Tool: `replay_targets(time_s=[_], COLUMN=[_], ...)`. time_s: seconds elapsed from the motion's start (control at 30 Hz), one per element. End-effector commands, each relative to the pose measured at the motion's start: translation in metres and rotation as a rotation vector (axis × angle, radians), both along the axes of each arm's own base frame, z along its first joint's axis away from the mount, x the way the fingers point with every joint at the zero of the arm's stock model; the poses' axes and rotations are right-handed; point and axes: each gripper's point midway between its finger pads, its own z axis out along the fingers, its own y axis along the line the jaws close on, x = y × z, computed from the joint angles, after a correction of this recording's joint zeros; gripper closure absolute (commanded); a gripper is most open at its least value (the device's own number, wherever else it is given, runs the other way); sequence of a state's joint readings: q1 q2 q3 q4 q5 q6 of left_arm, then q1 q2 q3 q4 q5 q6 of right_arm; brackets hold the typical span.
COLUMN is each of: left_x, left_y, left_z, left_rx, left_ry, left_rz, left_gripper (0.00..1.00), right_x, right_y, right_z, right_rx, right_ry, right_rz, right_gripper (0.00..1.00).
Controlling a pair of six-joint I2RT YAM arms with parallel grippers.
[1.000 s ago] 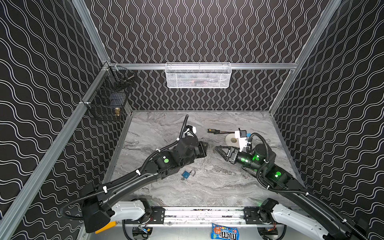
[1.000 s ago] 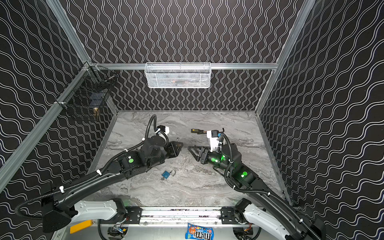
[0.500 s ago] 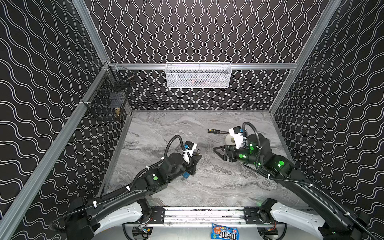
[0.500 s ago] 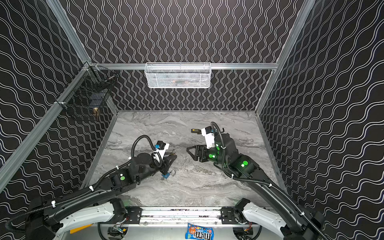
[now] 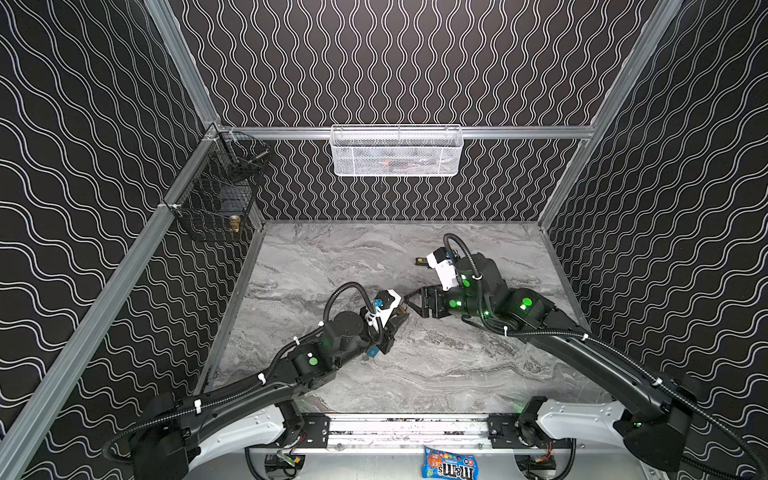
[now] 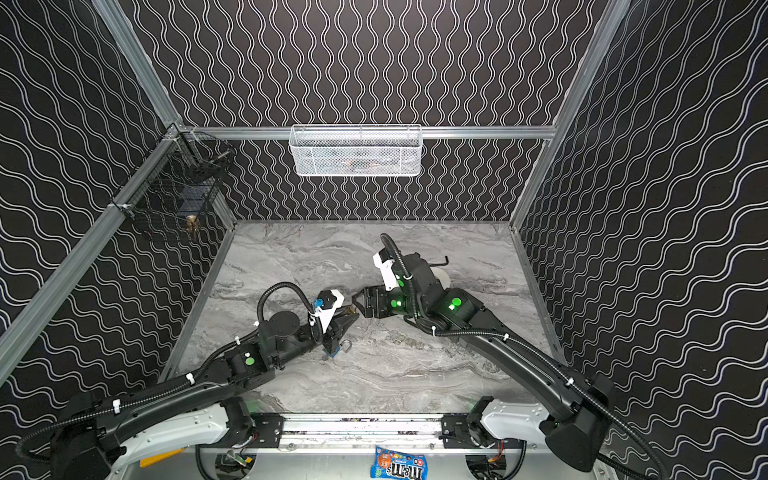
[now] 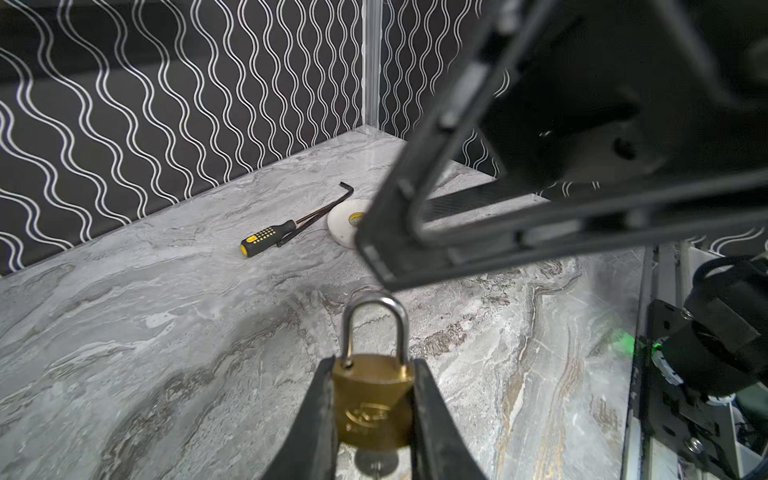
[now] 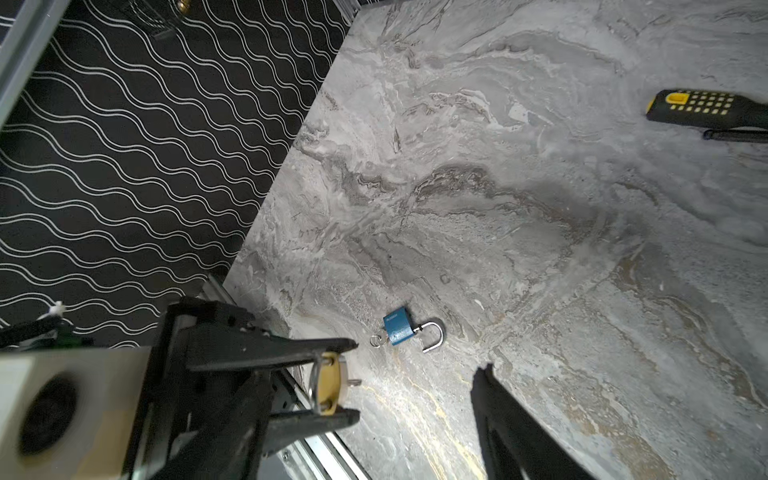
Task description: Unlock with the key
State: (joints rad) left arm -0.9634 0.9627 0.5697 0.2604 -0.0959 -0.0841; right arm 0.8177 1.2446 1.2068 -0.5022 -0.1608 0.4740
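**While the left arm grips a brass padlock, the right arm's jaws stand open beside it**

As I watch from the remote desk, the left arm (image 5: 309,361) holds the brass padlock (image 7: 374,399) off the marbled counter (image 5: 332,257). Its jaws are clamped on the two narrow sides of the lock's body. The steel shackle (image 7: 374,324) is seated shut and points up. A small silver piece (image 7: 376,463) shows at the keyhole end, and I cannot tell whether it is the key.

The right arm (image 5: 525,305) reaches in from the opposite side, its jaws spread wide with nothing between them. Their tips sit just beside the shackle, and I see no contact. In both top views the two arms meet nose to nose near the middle of the counter.

A blue padlock (image 8: 398,330) lies flat on the counter close under the left wrist. Its shackle (image 8: 432,337) is swung open, and a small silver ring (image 8: 377,340) sits at its keyhole end.

Toward the back right lie a black-and-yellow screwdriver (image 7: 266,239), a black L-shaped bar (image 7: 328,205) alongside it, and a white roll of tape (image 7: 343,226) at the bar's far end. A bag of candy (image 5: 449,467) rests on the front frame, off the counter.
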Motion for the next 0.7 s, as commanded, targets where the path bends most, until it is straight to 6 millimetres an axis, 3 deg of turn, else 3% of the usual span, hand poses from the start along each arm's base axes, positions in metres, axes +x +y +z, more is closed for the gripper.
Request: replay_targets(time_s=[0.0, 0.33, 0.67], left_x=[0.002, 0.003, 0.005], left_y=[-0.004, -0.003, -0.005], left_z=[0.015, 0.009, 0.008], left_rx=[-0.021, 0.005, 0.01], left_ry=[-0.065, -0.071, -0.066], left_rz=[-0.013, -0.009, -0.002], left_gripper=[1.0, 1.0, 1.0], right_x=[0.007, 0.016, 0.012], right_y=[-0.003, -0.012, -0.026], right_z=[-0.006, -0.027, -0.033], right_rx=[-0.064, -0.207, -0.293], right_ry=[-0.015, -0.012, -0.038], right_rz=[-0.015, -0.031, -0.007], right_gripper=[0.23, 0.23, 0.24])
